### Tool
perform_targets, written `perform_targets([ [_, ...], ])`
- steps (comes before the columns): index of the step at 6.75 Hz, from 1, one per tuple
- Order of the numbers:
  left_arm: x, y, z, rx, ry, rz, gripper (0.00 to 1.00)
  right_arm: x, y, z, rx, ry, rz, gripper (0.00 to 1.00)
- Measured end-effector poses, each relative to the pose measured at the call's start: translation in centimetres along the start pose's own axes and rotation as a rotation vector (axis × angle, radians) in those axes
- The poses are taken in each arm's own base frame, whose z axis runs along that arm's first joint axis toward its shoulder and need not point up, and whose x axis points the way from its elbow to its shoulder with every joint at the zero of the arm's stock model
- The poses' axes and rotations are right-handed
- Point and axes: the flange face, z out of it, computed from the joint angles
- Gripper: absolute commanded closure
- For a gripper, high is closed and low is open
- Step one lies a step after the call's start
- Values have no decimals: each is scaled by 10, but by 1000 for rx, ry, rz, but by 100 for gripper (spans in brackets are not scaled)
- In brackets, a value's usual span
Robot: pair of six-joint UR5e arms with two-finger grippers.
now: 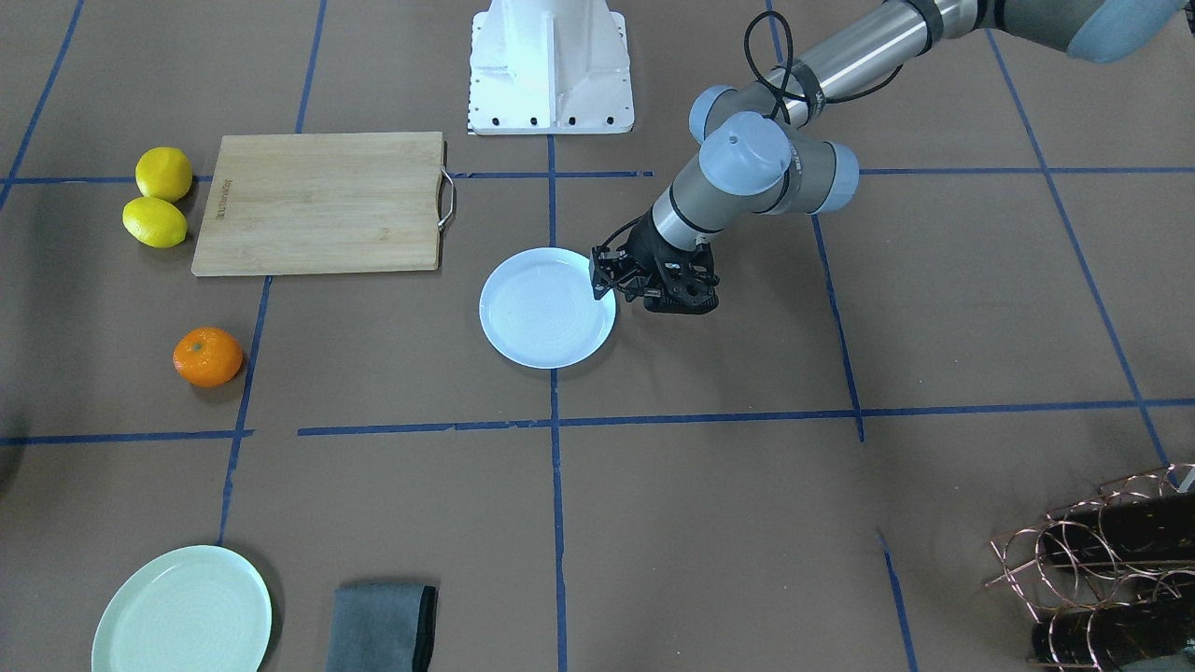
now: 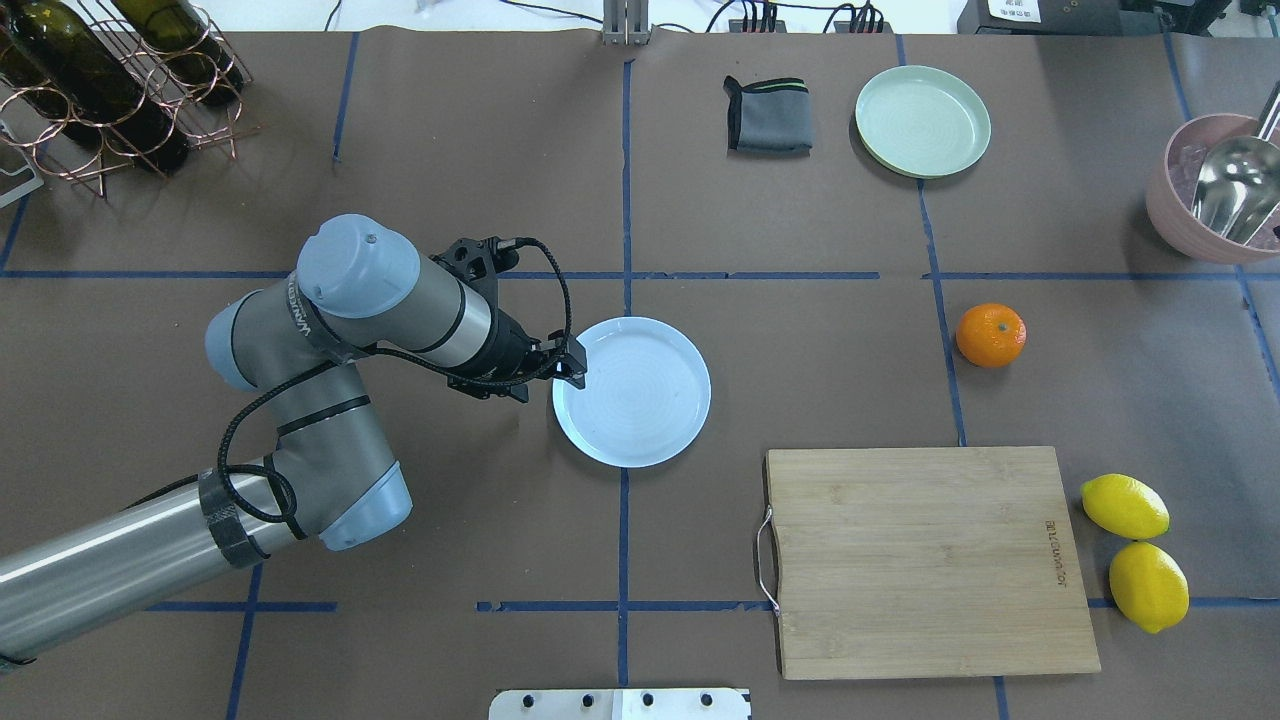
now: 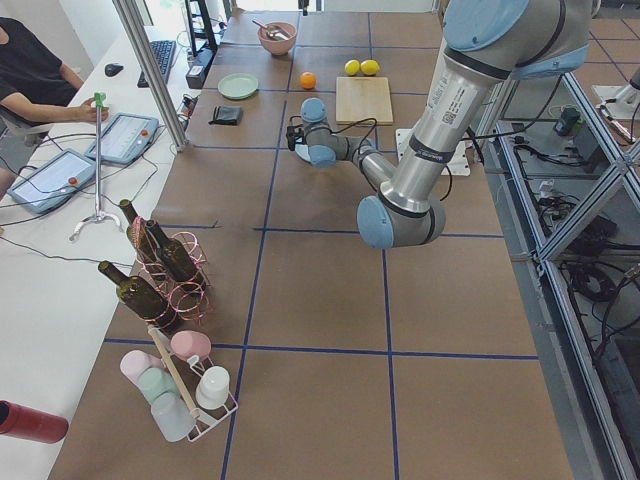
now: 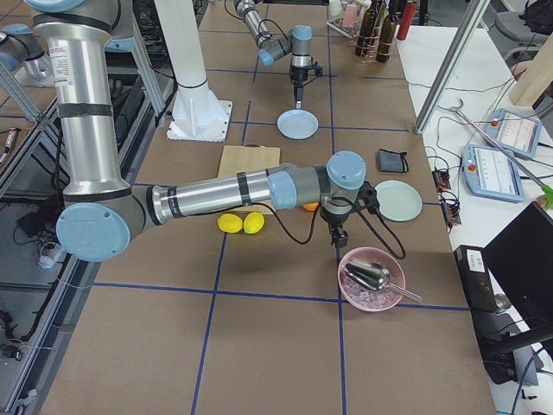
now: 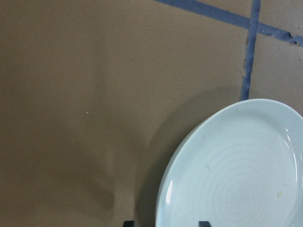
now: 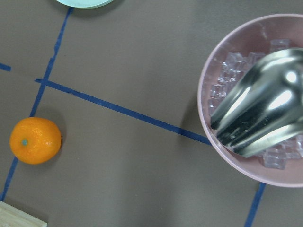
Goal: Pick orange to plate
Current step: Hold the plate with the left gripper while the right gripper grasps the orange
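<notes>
The left gripper (image 2: pixel 574 367) is released, jaws apart at the rim of the plate (image 2: pixel 640 400). The orange (image 2: pixel 990 335) lies on the counter (image 2: pixel 820 330), well apart from it, near the right gripper (image 4: pixel 338 235), which is wide open.

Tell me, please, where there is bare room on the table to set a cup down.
Bare tabletop lies between the plate and the orange, and between the bottle rack and grey cloth. Crowded: lemons by the cutting board.

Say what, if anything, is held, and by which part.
Nothing seems held. The left gripper has its fingers apart on either side of the rim of the plate, not clamped; the orange lies free.
</notes>
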Motion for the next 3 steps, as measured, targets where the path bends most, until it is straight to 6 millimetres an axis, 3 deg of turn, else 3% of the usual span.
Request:
perform_targets([
  [3, 2, 0, -6, 5, 12, 4, 16, -106, -23, 75, 55, -46, 199, 0],
])
